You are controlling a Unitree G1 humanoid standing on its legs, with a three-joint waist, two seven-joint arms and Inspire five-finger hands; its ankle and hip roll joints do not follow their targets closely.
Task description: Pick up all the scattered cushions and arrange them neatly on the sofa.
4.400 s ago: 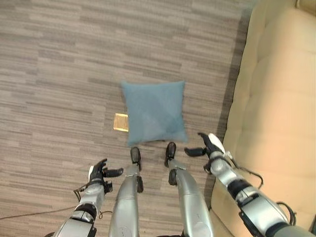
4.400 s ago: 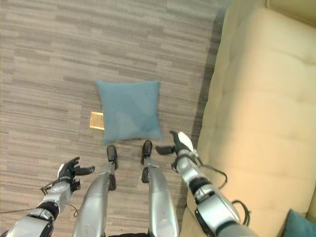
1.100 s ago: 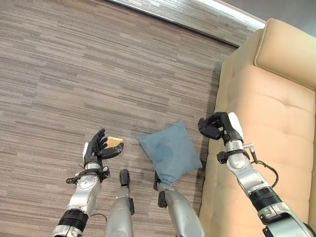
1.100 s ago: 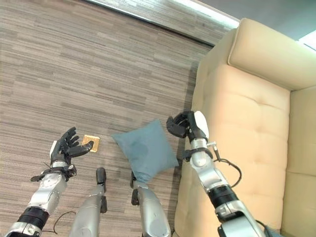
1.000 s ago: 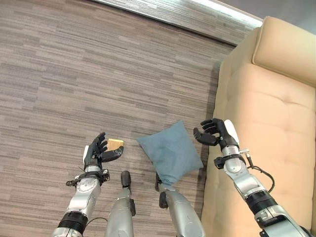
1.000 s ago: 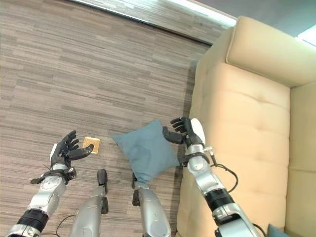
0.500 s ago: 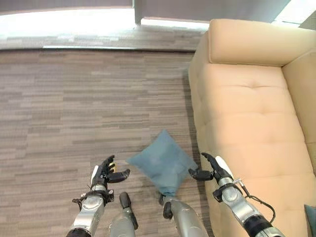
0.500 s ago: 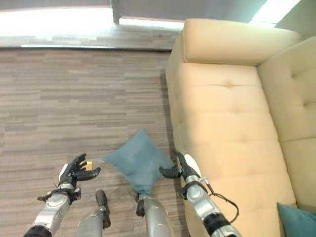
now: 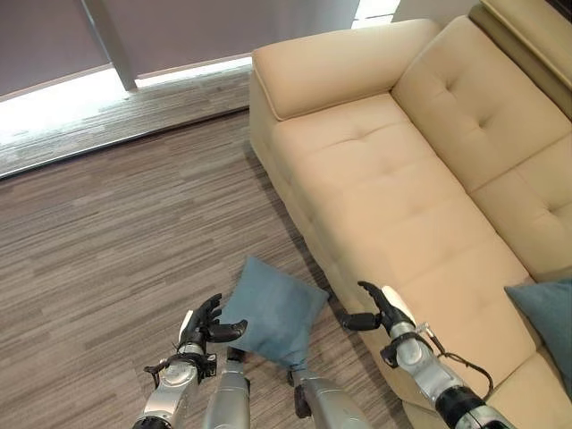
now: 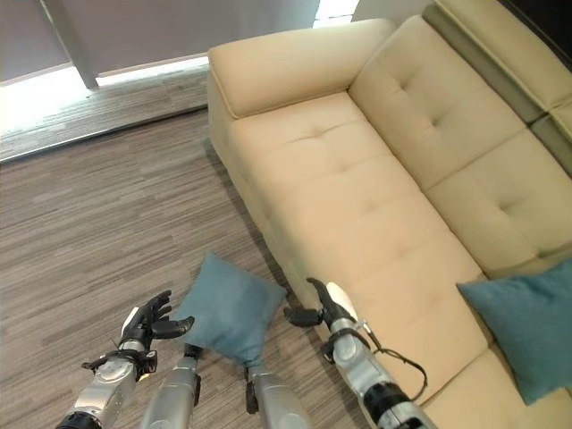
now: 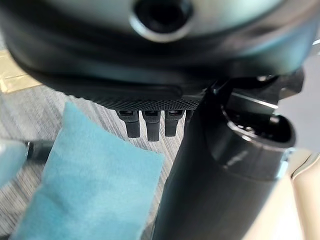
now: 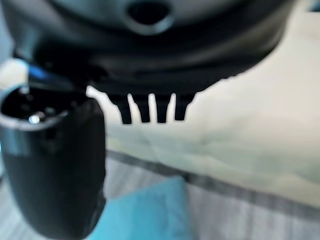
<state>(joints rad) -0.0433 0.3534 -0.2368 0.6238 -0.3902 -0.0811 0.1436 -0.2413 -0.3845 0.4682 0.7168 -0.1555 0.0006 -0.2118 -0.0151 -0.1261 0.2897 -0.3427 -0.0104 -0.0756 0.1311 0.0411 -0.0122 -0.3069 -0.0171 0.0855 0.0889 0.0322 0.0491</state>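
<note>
A beige sofa [image 9: 402, 197] with smooth, button-tufted upholstery takes up the right and upper right of the head views, its padded armrest a rounded block at the upper centre and its seat running down toward the lower right. The floor [image 9: 116, 232] on the left is grey-brown carpet with a fine striped weave, meeting a paler strip along a window wall at the upper left.

A square blue-grey cushion [image 9: 273, 313] of soft matte fabric lies on the carpet at the lower centre, just beside the sofa's front edge, one corner pointing up the frame, its surface gently puffed. A second teal cushion [image 10: 527, 326] sits on the sofa seat at the right edge of the frame, leaning toward the backrest.

The left hand [image 9: 204, 324] hangs at the lower left, just beside the floor cushion's left edge, fingers spread and loosely bent, holding nothing. The right hand [image 9: 382, 310] is at the lower right, over the sofa's front edge beside the cushion's right corner, fingers likewise apart and empty.

A small tan square patch [image 11: 12, 75] shows on the carpet in the left wrist view.
</note>
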